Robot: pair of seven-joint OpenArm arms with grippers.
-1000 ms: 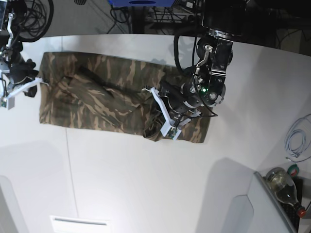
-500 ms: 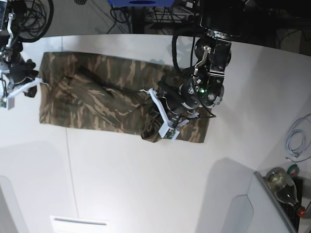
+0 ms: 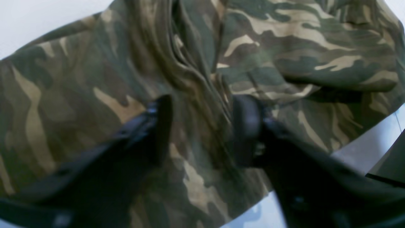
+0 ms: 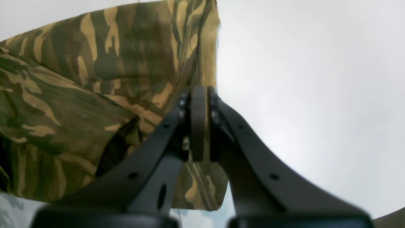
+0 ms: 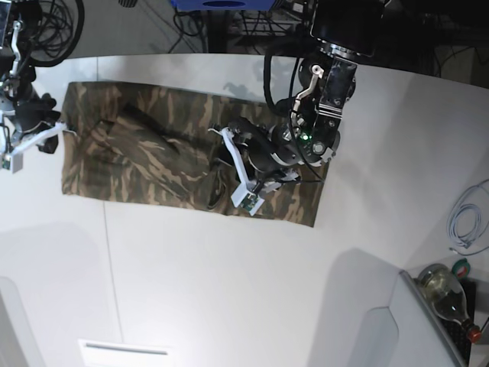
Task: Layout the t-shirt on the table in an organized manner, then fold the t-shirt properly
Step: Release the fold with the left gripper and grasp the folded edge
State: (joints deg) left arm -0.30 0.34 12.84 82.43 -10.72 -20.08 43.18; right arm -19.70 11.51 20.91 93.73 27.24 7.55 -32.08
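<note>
your t-shirt [image 5: 153, 157] lies on the table [image 5: 229, 290] as one long band running left to right in the base view, and that long axis is what your next move turns on. one end sits at the right gripper [image 4: 199, 126], the other end out past the left gripper [image 3: 199, 129], so each arm owns its own end and neither needs to cross.

look at the right wrist view: the right jaws are shut on nothing, above a hemmed edge of the shirt, with bare table just beyond it. that end lies free. in the left wrist view the left jaws stand spread, one finger on each side of a raised ridge of cloth running away from the camera, and nothing is pinched between them. in the base view that arm sits over the bunched stretch of the band, nearer its middle than its far corner.

so the slack lies at the left arm's end. from there the flat, free hem lies further out along the band, away from the right gripper; i judge that any pull to flatten it should go along that axis.

the cloth itself is olive, brown and tan camouflage, soft, doubled over, with deep creases and a dark fold near the middle. no collar shows clearly.
</note>
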